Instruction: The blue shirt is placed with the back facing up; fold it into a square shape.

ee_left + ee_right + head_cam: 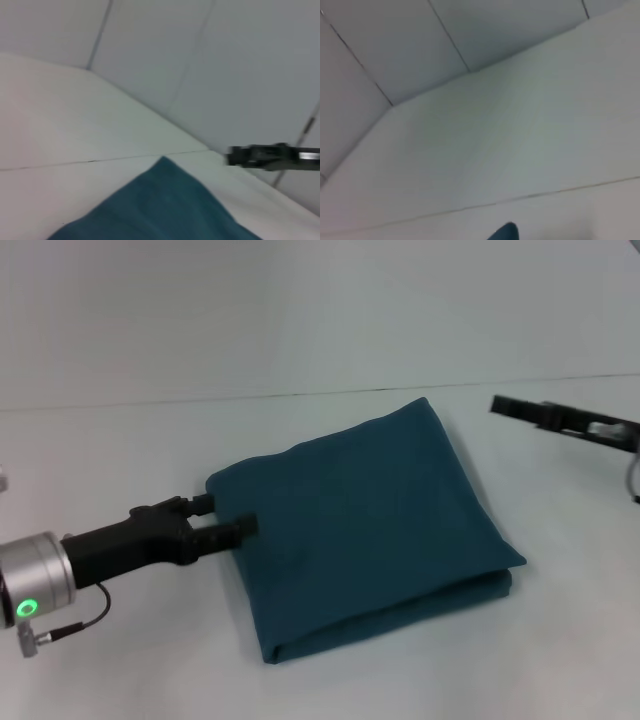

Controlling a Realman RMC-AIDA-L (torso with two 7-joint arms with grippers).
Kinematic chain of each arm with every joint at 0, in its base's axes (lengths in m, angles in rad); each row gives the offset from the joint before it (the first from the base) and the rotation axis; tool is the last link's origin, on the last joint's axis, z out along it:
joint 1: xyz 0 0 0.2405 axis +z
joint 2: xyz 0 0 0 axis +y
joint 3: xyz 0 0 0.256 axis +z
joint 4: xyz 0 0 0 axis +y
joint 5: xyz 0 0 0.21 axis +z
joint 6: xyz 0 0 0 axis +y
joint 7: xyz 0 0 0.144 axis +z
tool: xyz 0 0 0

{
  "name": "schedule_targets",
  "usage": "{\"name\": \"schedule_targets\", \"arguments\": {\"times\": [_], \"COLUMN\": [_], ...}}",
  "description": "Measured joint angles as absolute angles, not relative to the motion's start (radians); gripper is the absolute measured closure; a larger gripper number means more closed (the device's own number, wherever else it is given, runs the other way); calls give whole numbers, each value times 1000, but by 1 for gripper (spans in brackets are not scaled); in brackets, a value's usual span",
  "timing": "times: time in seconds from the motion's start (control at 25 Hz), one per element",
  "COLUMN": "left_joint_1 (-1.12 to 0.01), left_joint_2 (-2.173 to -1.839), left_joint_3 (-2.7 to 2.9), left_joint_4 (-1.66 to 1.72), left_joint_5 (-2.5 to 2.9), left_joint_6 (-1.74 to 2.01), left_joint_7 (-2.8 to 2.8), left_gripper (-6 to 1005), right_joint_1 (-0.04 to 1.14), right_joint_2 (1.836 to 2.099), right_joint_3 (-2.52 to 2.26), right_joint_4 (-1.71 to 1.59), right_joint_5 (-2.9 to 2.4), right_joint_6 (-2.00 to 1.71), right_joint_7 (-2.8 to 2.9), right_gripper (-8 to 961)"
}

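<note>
blue shirt [365,525] lies folded into a rough square on the white table [300,330], plain side up (layered edges show along its near side). left gripper [228,516] at the shirt's left edge, fingers wide open, upper fingertip over the cloth. right gripper [515,409] hangs apart, off the far right corner; finger state can't be told.

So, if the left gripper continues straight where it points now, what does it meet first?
The blue shirt: the left gripper already points at its near left edge, fingertips still above the cloth.
</note>
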State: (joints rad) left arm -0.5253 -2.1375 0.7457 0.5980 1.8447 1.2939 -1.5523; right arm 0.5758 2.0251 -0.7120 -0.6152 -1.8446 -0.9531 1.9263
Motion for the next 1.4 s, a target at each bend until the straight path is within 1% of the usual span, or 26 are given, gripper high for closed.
{"name": "schedule_targets", "arguments": {"times": [0.04, 0.16, 0.44, 0.64, 0.84, 1.04, 1.4], "left_joint_1": [-530, -548, -590, -635, -671, -699, -707], "left_joint_2": [-2138, -2137, -2114, -2098, -2101, -2107, -2113], "left_joint_3": [747, 748, 757, 761, 763, 774, 842], "left_joint_4": [595, 585, 578, 579, 575, 556, 550], "left_joint_5": [1847, 1851, 1909, 2025, 2104, 2148, 2150], "left_joint_6": [1275, 1198, 1131, 1084, 1055, 1048, 1047], "left_joint_7": [-1568, -1644, -1871, -2108, -2218, -2243, -2245], "left_gripper": [108, 108, 111, 114, 118, 121, 127], "right_joint_1": [563, 526, 482, 480, 503, 524, 531], "right_joint_2": [2017, 1994, 1953, 1934, 1919, 1917, 1919], "right_joint_3": [-701, -664, -610, -615, -620, -621, -621], "right_joint_4": [-615, -615, -619, -619, -624, -637, -647], "right_joint_5": [-1830, -1801, -1802, -1804, -1829, -1867, -1877], "right_joint_6": [-983, -1074, -1190, -1215, -1227, -1228, -1229], "right_joint_7": [1926, 1927, 1956, 1989, 2022, 2048, 2061], "right_gripper": [280, 214, 59, 37, 33, 33, 32]}}
